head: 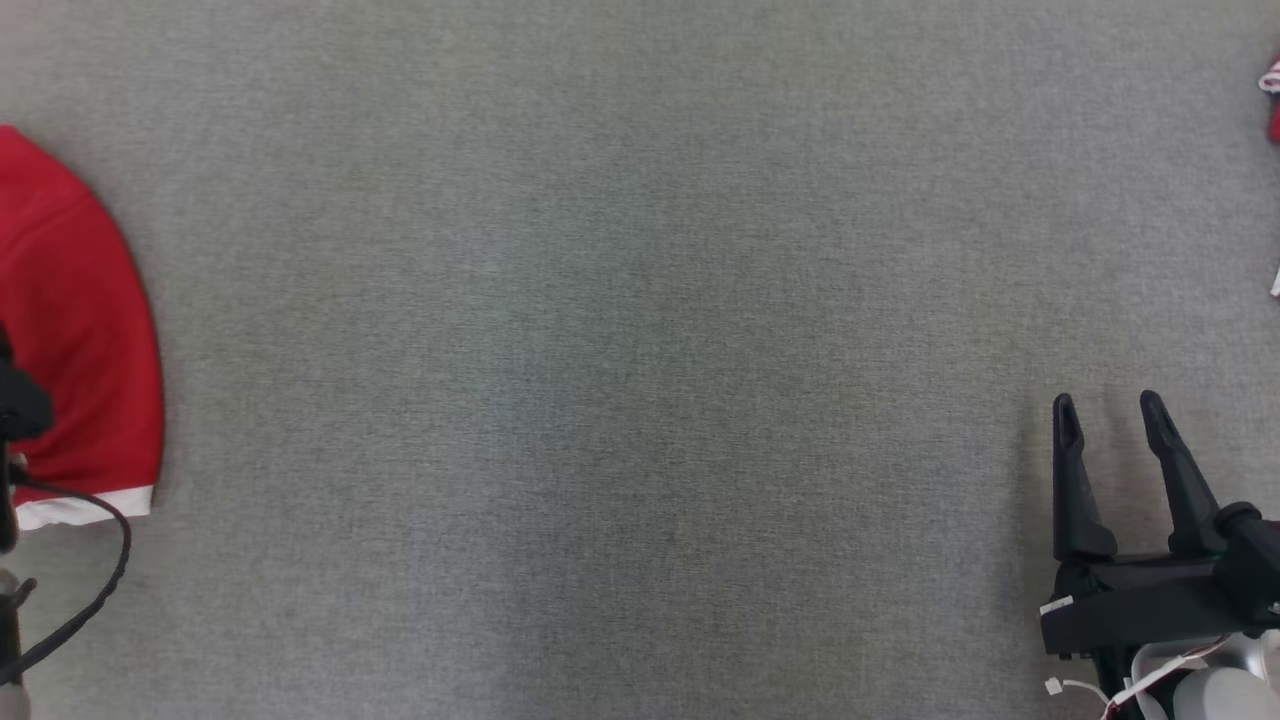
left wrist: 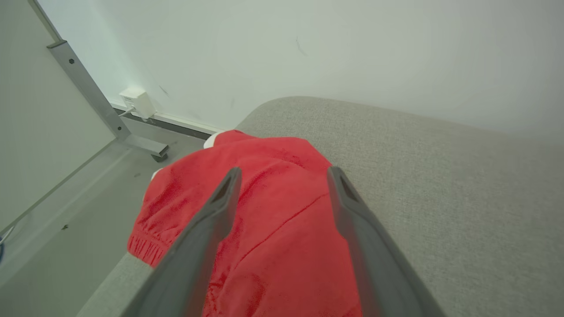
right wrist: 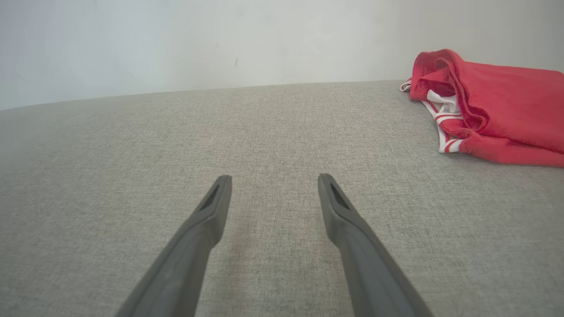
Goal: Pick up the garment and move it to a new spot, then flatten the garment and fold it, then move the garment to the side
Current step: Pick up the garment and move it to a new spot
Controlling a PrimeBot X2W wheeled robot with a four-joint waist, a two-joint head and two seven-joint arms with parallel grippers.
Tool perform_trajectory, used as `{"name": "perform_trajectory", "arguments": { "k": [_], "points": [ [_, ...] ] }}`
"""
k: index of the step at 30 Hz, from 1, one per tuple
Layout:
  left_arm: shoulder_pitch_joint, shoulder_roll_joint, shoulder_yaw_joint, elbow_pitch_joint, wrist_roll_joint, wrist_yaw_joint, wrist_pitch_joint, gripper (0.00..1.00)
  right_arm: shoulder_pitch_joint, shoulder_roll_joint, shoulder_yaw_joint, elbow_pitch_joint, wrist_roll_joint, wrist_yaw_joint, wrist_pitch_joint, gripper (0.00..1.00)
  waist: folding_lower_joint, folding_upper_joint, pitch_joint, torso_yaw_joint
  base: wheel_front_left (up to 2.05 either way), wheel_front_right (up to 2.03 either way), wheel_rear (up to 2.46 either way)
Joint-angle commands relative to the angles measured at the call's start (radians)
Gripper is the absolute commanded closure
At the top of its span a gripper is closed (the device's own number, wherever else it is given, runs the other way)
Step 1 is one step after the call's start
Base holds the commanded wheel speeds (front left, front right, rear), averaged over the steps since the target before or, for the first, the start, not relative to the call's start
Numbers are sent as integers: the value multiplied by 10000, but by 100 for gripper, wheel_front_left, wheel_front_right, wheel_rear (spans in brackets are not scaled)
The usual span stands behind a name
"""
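A red garment (head: 80, 330) with a white hem lies flat at the left edge of the grey fabric table (head: 640, 360). In the left wrist view this garment (left wrist: 273, 207) reaches the table's corner, with an elastic cuff hanging over the edge. My left gripper (left wrist: 282, 174) is open just above it, fingers spread with the cloth under them, gripping nothing. My right gripper (head: 1107, 405) is open over bare table at the lower right, also seen as right gripper (right wrist: 274, 178), with nothing between its fingers.
A second red piece of clothing (right wrist: 498, 110) with white striped trim lies bunched at the far right, just showing as that red piece (head: 1272, 100) in the head view. Past the table's left corner are floor, a metal frame leg (left wrist: 97, 101) and a white wall box (left wrist: 137, 102).
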Motion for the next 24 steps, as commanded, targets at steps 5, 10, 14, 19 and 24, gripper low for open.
{"name": "perform_trajectory", "arguments": {
  "k": [5, 10, 14, 19, 24],
  "points": [
    [-128, 131, -81, 813, -146, -6, 595, 0, -192, 13, -21, -67, -94, 4, 45, 0, -2, -2, 132, -273, 0, 0, 0],
    [-70, 252, -251, 1578, -124, 1, 1319, 0, -216, 55, 2, -31, -113, 4, 49, 0, -2, -2, 71, -410, 0, 0, 0],
    [-168, 247, -300, 2040, -282, -14, 1856, 0, -225, 46, 7, 1, -102, 4, 26, 0, -2, -2, 48, -502, 0, 0, 0],
    [-164, 156, -409, 2575, -393, 23, 2410, 64, -301, 84, 85, 22, -141, 4, 23, 0, -2, -2, -1, -632, 0, 0, 0],
    [-226, 277, -453, 2523, -225, 156, 1626, 100, -229, 117, 60, 76, -108, 4, -45, 0, -2, -2, -213, -683, 0, 0, 0]
  ]
}}
